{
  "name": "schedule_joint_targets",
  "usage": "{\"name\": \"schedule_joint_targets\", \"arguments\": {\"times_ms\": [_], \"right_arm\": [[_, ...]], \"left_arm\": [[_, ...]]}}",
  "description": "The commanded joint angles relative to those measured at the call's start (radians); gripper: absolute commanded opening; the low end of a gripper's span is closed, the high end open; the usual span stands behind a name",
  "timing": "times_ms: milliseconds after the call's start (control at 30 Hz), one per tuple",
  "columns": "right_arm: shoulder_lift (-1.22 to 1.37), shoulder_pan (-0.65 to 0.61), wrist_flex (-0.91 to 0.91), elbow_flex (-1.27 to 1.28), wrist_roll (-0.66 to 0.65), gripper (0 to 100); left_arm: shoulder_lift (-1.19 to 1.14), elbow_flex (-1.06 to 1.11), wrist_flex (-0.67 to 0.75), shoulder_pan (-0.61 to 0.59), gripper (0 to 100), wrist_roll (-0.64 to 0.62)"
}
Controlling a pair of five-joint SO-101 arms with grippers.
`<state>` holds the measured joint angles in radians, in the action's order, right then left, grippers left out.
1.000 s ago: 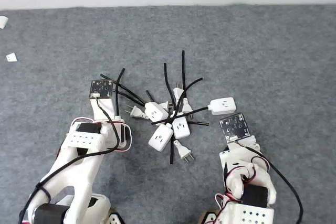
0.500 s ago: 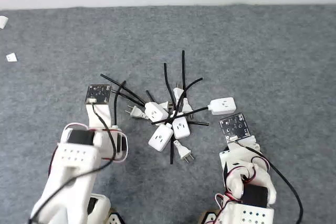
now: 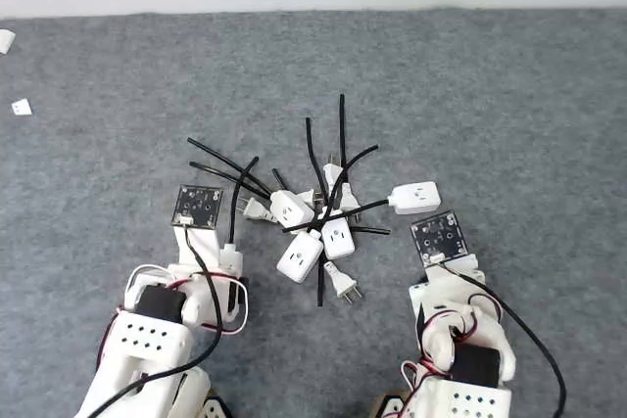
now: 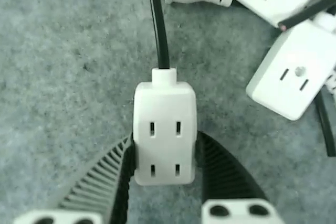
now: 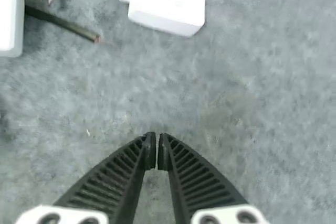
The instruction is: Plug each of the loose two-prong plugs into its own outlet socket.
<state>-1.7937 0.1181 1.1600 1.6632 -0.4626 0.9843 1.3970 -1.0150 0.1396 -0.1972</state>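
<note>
A white outlet socket [image 4: 165, 129] with two pairs of slots sits pinched between the fingers of the left gripper [image 4: 165, 144]. Its black cord [image 4: 157, 22] leads away from the gripper toward the pile of sockets and plugs [image 3: 318, 222] at the middle of the grey surface [image 3: 509, 95], and in the high view the held socket lies just off the pile's left side, near a loose two-prong plug [image 3: 255, 209]. The right gripper [image 5: 156, 148] is pressed together over bare surface, apart from another white socket [image 5: 165, 3] that lies beyond its tips.
</note>
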Motion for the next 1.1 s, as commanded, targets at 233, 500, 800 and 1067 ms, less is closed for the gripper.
{"name": "schedule_joint_targets", "arguments": {"times_ms": [233, 500, 800, 1067], "right_arm": [[0.125, -0.001, 0.102, -0.450, -0.034, 2.5], [0.905, -0.134, 0.430, -1.063, 0.017, 2.5], [0.997, -0.510, 0.383, -1.040, 0.195, 2.8], [1.095, -0.619, 0.165, -0.936, 0.270, 3.1]], "left_arm": [[0.020, -0.015, 0.021, -0.054, 1, 0.002], [0.020, -0.016, 0.021, -0.054, 2, 0.002], [0.012, -0.012, 0.008, -0.031, 20, -0.089], [-0.247, -0.119, 0.055, -0.029, 20, -0.097]]}}
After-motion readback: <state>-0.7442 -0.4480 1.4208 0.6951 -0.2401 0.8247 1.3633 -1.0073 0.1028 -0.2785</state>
